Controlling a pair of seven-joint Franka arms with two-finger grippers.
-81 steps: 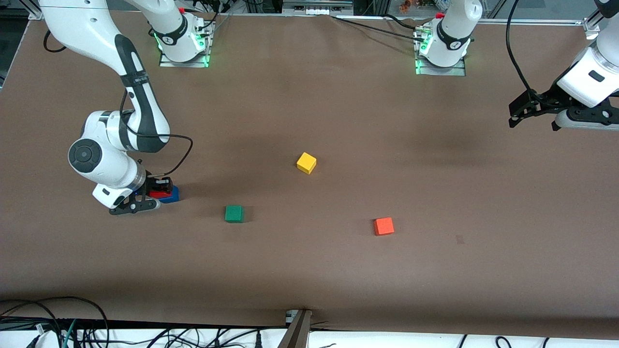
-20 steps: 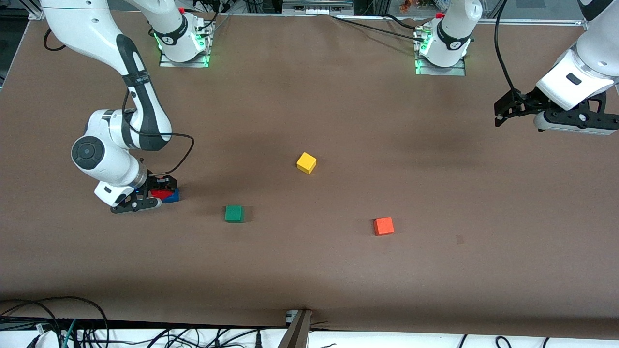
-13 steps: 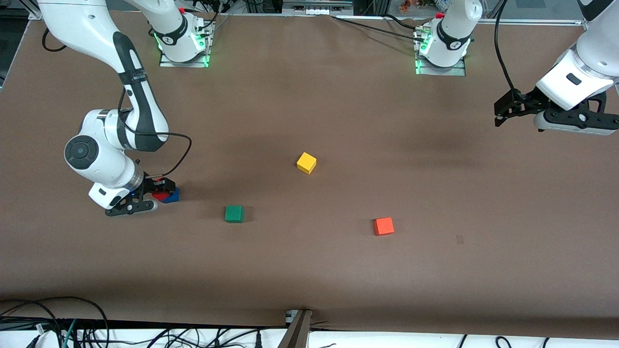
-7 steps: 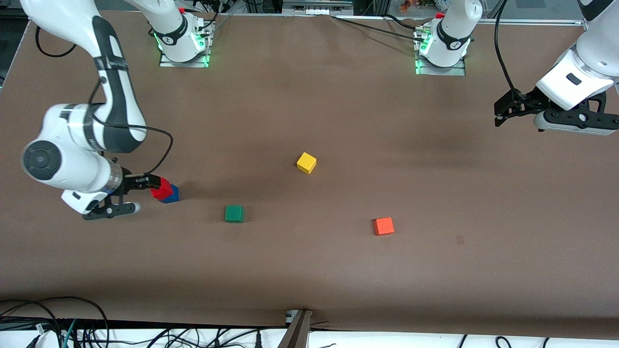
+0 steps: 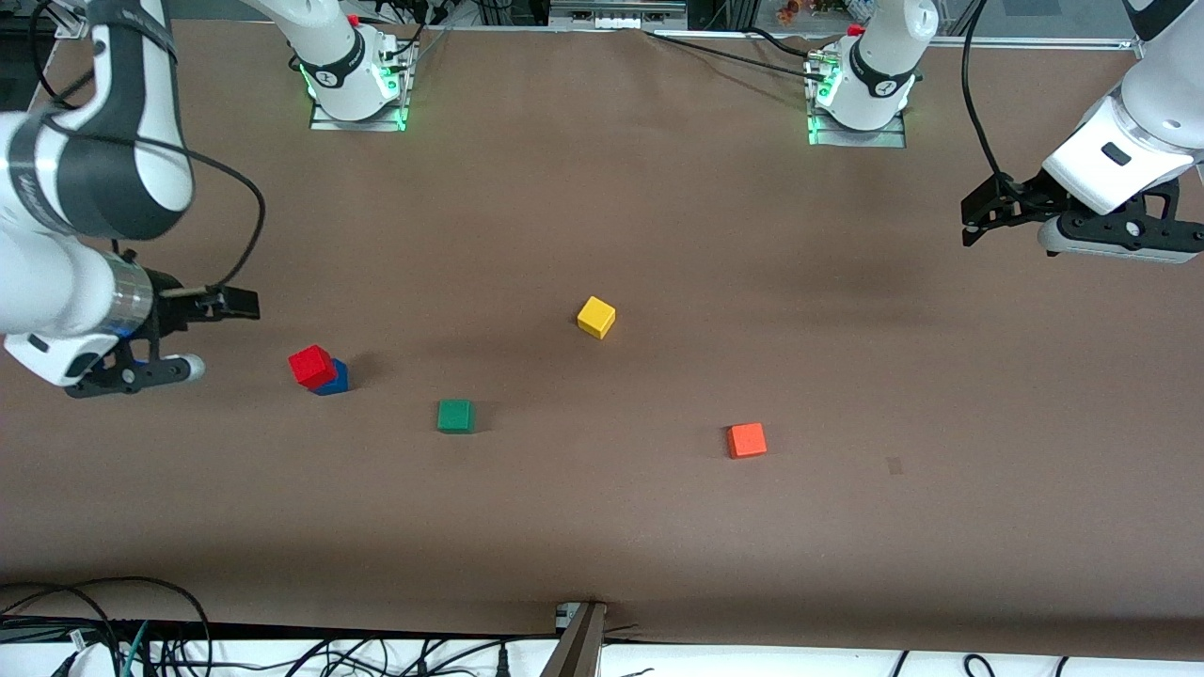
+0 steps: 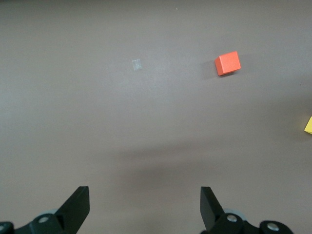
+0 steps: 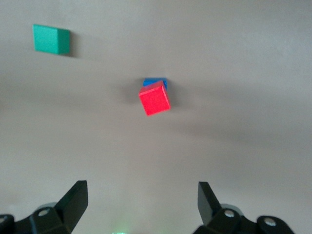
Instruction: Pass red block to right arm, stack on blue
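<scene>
The red block [image 5: 312, 365] [image 7: 154, 98] rests on the blue block [image 5: 334, 379] [image 7: 156, 82], turned a little and shifted off centre, toward the right arm's end of the table. My right gripper [image 5: 230, 304] [image 7: 141, 202] hangs open in the air beside the stack, apart from it, with nothing between its fingers. Over the table's edge at the left arm's end, my left gripper [image 5: 978, 218] [image 6: 145, 204] waits, open and empty.
A green cube [image 5: 455, 416] [image 7: 51, 39] lies near the stack, toward the middle of the table. A yellow cube [image 5: 596, 317] [image 6: 309, 125] sits mid-table. An orange-red cube [image 5: 747, 440] [image 6: 227, 63] lies nearer the front camera, toward the left arm's end.
My right gripper has let go of the red block, risen and pulled back toward the right arm's end of the table. The red block stays on the blue one. The left arm has moved slightly toward the middle of the table.
</scene>
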